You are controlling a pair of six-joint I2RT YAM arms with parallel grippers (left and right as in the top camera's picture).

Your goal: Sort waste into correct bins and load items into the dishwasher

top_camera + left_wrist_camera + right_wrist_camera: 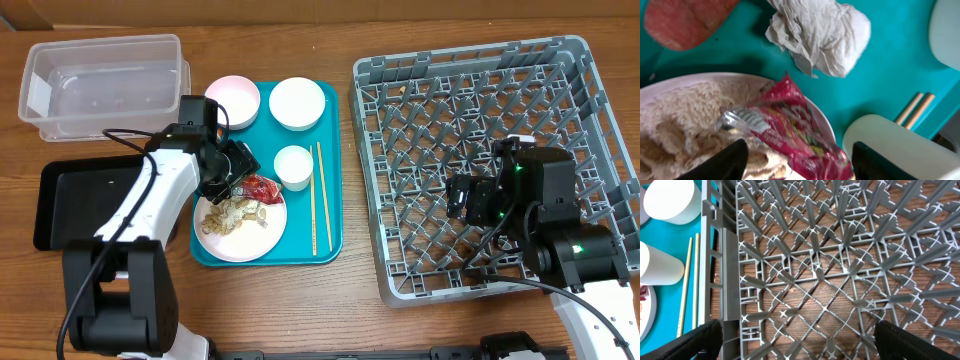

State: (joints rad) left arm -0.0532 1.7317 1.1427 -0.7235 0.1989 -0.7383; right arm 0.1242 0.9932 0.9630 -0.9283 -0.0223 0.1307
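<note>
A round white plate (250, 242) on the teal tray holds tan shells and ricey scraps (685, 115) and a crumpled red wrapper (795, 135). My left gripper (800, 162) is open just above the plate, one finger on each side of the red wrapper; it also shows in the overhead view (238, 168). A crumpled silver-white wrapper (820, 35) lies on the tray behind the plate. The small white cup (293, 166), two chopsticks (318, 200), and a pink bowl (232, 100) and a white bowl (297, 102) sit on the tray. My right gripper (797, 340) is open and empty over the grey dish rack (366, 170). The carrot is in view.
The clear plastic tub (100, 80) stands at the back left with the black tray (80, 200) in front of it, both left of the teal tray (330, 130). The rack's left wall (730, 280) separates my right gripper from the chopsticks (687, 285) and cup (660, 265).
</note>
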